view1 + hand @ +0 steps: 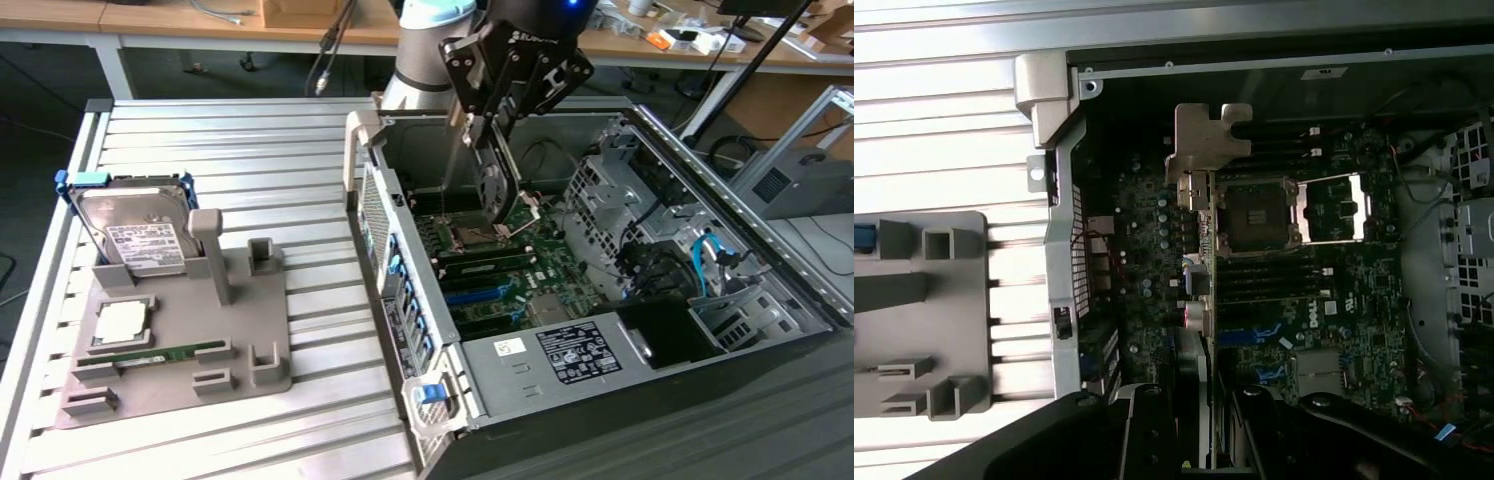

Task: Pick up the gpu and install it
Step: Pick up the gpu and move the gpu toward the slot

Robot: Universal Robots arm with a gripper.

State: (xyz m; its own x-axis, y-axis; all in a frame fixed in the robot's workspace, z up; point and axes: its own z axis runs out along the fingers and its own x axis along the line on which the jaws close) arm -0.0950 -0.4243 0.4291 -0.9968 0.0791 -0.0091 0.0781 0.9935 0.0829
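Fig.: end effector (486, 135) clamped on gpu (494, 185) | gpu hangs over motherboard (514, 290) in open computer case (400, 300), at 12 o'clock of CPU socket (478, 238), exterior view | long axis near level, silver bracket (1209, 135) end farthest away

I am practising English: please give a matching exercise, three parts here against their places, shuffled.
1. thin dark gpu with silver bracket
2. thick silver hard drive with white label
3. narrow green RAM stick

A. lying on the grey plastic holder
B. held by the end effector over the open black case
C. standing upright in the holder

Pairs: 1-B, 2-C, 3-A
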